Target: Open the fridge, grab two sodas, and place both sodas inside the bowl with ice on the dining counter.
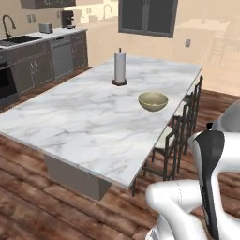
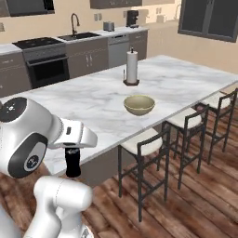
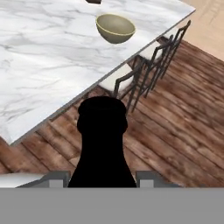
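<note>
My gripper (image 3: 103, 178) is shut on a black soda bottle (image 3: 103, 140), whose cap and neck rise between the two fingers in the hand view. From the right base, the soda (image 2: 72, 166) hangs below the gripper (image 2: 71, 151), short of the near edge of the dining counter (image 2: 88, 100) and over the wood floor. The olive-beige bowl (image 1: 153, 101) (image 2: 139, 105) (image 3: 115, 28) stands on the white marble dining counter (image 1: 79, 117) (image 3: 39, 57) near its stool side, well ahead of the gripper. The fridge is out of view.
A paper towel roll (image 1: 120, 68) (image 2: 132, 67) stands on the slab behind the bowl. Dark-framed stools (image 1: 180, 133) (image 2: 148, 148) (image 3: 146, 65) line the counter's edge. A wall counter with stove and sink (image 2: 46, 51) runs along the back.
</note>
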### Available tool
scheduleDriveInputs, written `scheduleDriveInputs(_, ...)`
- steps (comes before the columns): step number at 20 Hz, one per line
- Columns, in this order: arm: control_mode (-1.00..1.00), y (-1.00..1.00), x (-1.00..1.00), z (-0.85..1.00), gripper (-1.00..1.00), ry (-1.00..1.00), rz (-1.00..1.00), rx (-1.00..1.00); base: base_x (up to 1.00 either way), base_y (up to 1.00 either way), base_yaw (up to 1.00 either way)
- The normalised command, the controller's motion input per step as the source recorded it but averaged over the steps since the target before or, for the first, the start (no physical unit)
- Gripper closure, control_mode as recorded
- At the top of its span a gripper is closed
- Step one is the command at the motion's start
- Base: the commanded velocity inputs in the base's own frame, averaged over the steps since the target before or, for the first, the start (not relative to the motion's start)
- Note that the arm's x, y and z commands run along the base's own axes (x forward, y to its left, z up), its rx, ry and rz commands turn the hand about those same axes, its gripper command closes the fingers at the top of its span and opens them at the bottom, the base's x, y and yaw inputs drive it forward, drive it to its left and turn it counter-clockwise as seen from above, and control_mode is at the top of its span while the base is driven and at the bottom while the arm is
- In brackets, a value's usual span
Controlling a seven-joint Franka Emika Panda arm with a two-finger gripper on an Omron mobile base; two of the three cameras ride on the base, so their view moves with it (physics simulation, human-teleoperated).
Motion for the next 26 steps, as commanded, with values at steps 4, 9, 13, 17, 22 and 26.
scheduleDriveInputs(4,1.00,0.00,0.00,0.00,1.00,0.00,0.00,0.00,0.23,-0.77,0.33)
scheduleDriveInputs(9,1.00,0.00,0.00,0.00,1.00,0.00,0.00,0.00,0.26,-0.57,0.41)
scheduleDriveInputs(13,1.00,0.00,0.00,0.00,1.00,0.00,0.00,0.00,0.25,-0.53,0.44)
scheduleDriveInputs(17,1.00,0.00,0.00,0.00,1.00,0.00,0.00,0.00,0.21,-0.56,0.43)
scheduleDriveInputs(22,1.00,0.00,0.00,0.00,1.00,0.00,0.00,0.00,0.16,-0.61,0.43)
scheduleDriveInputs(26,1.00,0.00,0.00,0.00,1.00,0.00,0.00,0.00,0.15,-0.61,0.43)
